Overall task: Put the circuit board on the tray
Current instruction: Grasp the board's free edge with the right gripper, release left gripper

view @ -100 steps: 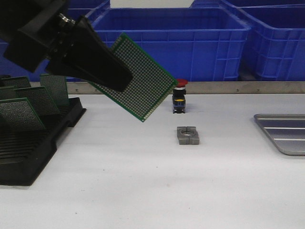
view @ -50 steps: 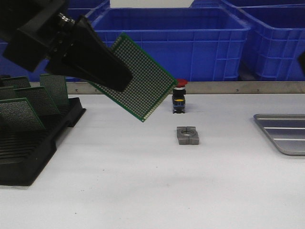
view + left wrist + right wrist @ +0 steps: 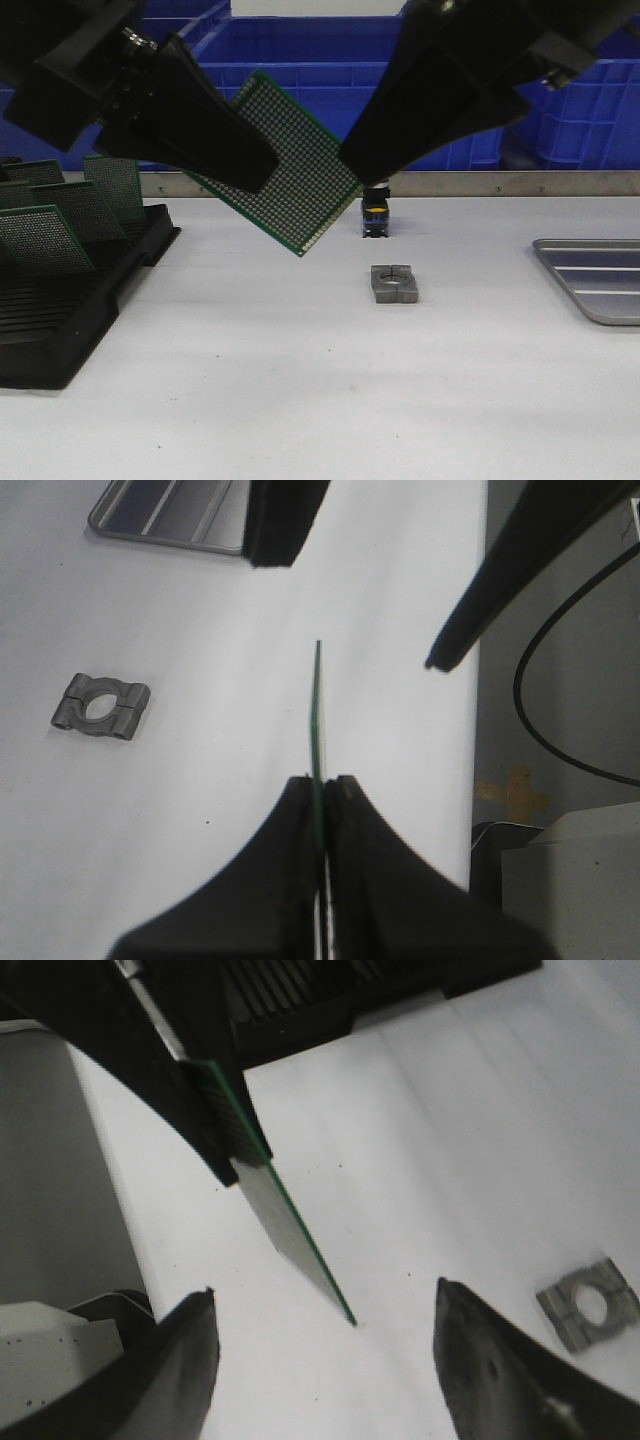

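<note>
Left gripper is pinching the circuit board by one edge, fingers pressed flat on both faces, and is holding it tilted on a corner in the air above the white table, left of centre. Right gripper is hanging at the board's right edge with its jaws spread wide, one finger on each side of the board's free corner, not touching it (the right wrist view shows clear gaps both sides). Tray is lying at the far right edge of the table, well apart from the board, only partly in view. Small grey metal clamp block is lying on the table near centre. Black button switch is standing just behind it. Black slotted rack is standing at left, carrying more green boards. Blue bins are lining the far side.
</note>
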Robot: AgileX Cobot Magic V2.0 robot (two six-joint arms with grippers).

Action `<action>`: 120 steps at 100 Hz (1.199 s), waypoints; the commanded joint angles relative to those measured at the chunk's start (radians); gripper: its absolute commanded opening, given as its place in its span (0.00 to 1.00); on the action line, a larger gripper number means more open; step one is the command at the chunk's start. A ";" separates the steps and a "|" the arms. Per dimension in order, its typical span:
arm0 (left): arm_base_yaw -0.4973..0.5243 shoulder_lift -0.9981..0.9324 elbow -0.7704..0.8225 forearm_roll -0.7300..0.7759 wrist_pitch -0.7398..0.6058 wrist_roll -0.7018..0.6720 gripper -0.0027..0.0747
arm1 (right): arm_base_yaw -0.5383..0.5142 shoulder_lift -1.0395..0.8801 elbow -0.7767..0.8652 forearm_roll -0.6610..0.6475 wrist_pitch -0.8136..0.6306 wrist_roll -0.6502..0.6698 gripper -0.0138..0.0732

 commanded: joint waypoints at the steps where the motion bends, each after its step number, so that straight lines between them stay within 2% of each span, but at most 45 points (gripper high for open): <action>1: -0.008 -0.026 -0.031 -0.062 0.012 -0.003 0.01 | 0.002 0.014 -0.073 0.087 0.028 -0.161 0.72; 8: -0.008 -0.026 -0.031 -0.062 0.012 -0.003 0.01 | 0.002 0.045 -0.098 0.128 0.068 -0.226 0.72; 22: -0.008 -0.026 -0.031 -0.062 0.015 -0.003 0.01 | 0.002 0.109 -0.134 0.160 0.134 -0.251 0.71; 29: -0.008 -0.026 -0.031 -0.062 0.023 -0.003 0.01 | 0.002 0.139 -0.149 0.160 0.156 -0.251 0.67; 36: -0.008 -0.026 -0.031 -0.062 0.031 -0.003 0.01 | 0.002 0.161 -0.157 0.159 0.163 -0.251 0.57; 43: -0.008 -0.026 -0.031 -0.062 0.033 -0.003 0.01 | 0.002 0.171 -0.157 0.159 0.154 -0.251 0.43; 44: -0.008 -0.026 -0.031 -0.062 0.035 -0.003 0.01 | 0.002 0.173 -0.157 0.159 0.154 -0.251 0.37; 45: -0.008 -0.026 -0.031 -0.062 0.035 -0.003 0.01 | 0.002 0.173 -0.157 0.159 0.154 -0.251 0.37; 59: -0.008 -0.026 -0.031 -0.062 0.038 -0.003 0.01 | 0.002 0.174 -0.157 0.159 0.155 -0.251 0.02; 76: -0.008 -0.026 -0.031 -0.062 0.038 -0.003 0.02 | 0.002 0.174 -0.157 0.159 0.155 -0.251 0.03; 81: -0.008 -0.026 -0.031 -0.062 0.038 -0.003 0.06 | 0.002 0.174 -0.157 0.159 0.155 -0.251 0.03; 85: -0.008 -0.026 -0.031 -0.062 0.038 -0.003 0.13 | 0.002 0.174 -0.157 0.159 0.155 -0.251 0.03; 100: -0.006 -0.026 -0.037 -0.041 0.029 -0.003 0.52 | -0.007 0.174 -0.157 0.161 0.166 -0.234 0.03; 107: 0.004 -0.026 -0.057 -0.031 0.027 -0.003 0.66 | -0.029 0.174 -0.156 0.161 0.186 -0.205 0.03; 112: 0.016 -0.026 -0.079 -0.031 0.029 -0.003 0.71 | -0.055 0.174 -0.156 0.161 0.207 -0.182 0.03; 120: 0.038 -0.028 -0.113 -0.031 0.031 -0.003 0.71 | -0.117 0.174 -0.156 0.161 0.243 -0.140 0.03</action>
